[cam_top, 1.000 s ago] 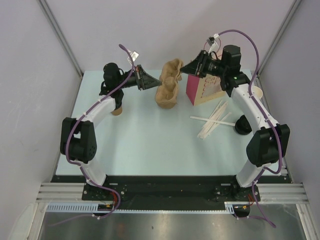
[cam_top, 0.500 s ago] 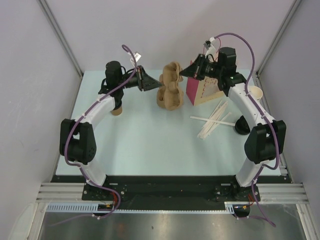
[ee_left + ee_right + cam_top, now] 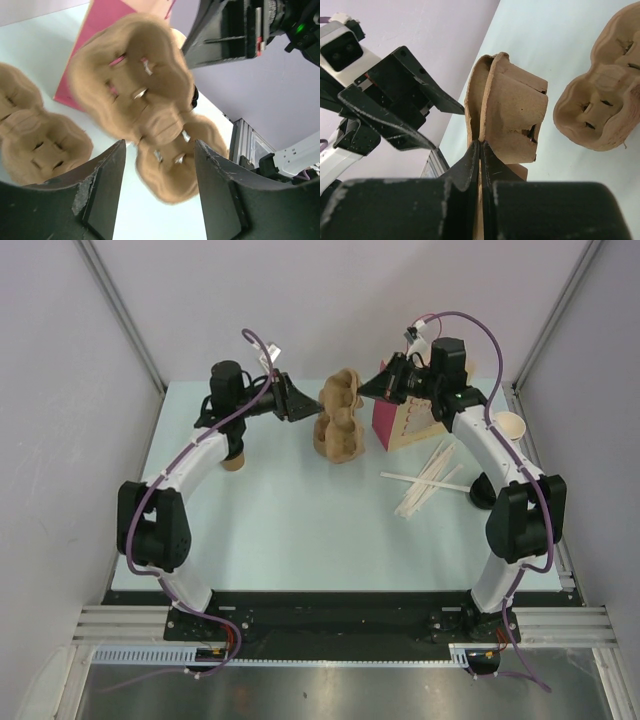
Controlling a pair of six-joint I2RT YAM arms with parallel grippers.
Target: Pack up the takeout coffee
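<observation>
Top external view for placement: takeout coffee [image 3: 234, 457] well behind the left fingers [image 3: 300, 400], standing on the desk [image 3: 300, 510] under that arm's wrist, top hidden by the arm. Between neither pair of fingers.

Left pair spread apart, holding nothing, just short of the pulp cup carrier [image 3: 512, 112]. Right fingers [image 3: 476, 150] pressed together, pinching that carrier's thin rim, with the carrier held above a second carrier [image 3: 602, 107] and beside the pink paper bag [image 3: 384, 426].

Judging the cup: probably light, top-heavy if filled, with a thin paper wall that is easily crushed and a lid liable to pop. Best taken around the mid-body below the lid, squeezed gently, kept upright.
</observation>
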